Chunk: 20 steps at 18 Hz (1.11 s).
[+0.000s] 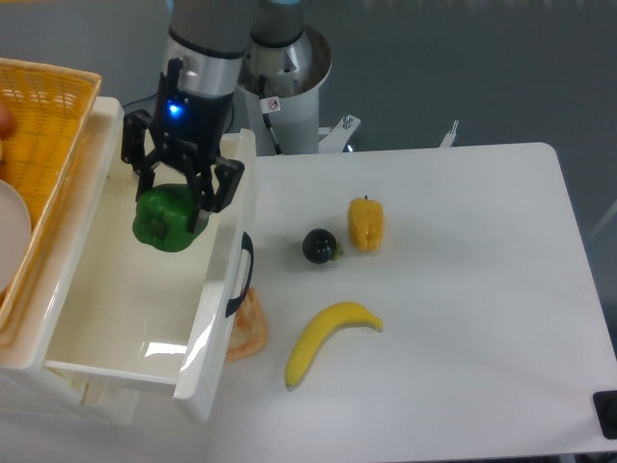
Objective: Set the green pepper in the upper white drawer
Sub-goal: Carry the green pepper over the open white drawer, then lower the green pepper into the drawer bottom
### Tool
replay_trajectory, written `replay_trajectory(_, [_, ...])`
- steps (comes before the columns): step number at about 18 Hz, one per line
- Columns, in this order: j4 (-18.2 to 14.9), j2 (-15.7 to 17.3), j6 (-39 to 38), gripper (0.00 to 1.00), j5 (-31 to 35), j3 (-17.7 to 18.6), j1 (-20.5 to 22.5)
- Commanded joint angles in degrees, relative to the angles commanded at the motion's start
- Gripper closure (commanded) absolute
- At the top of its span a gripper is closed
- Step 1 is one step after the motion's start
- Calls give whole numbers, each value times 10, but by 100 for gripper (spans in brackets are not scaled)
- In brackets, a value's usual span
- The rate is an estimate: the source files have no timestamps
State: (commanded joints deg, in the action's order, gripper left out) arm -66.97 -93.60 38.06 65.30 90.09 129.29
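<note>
Green pepper [168, 219] above upper white drawer [224, 253]

The pepper [167, 219] is a glossy dark green. The gripper [176, 193] around it is black, with a small blue light glowing above its fingers, and the arm [207, 43] over it is silver-grey with a pale blue ring. The drawer [106, 318] is shiny white inside and out, and its handle [238, 275] is black. The basket [39, 125] at the drawer's left edge is a yellow weave. The table [463, 318] is plain white. Near its middle sit a yellow-orange pepper [365, 223] and a small black fruit [319, 246]. Toward the front edge lies a yellow banana [326, 337], and beside the drawer's front is a tan, orange-brown piece of food [248, 327].
</note>
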Motion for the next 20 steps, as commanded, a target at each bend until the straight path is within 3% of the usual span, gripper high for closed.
replay_trajectory(12, [0, -45, -2, 85, 55, 1, -45])
replay_trajectory(20, [1, -62, -4, 76, 83, 9, -64])
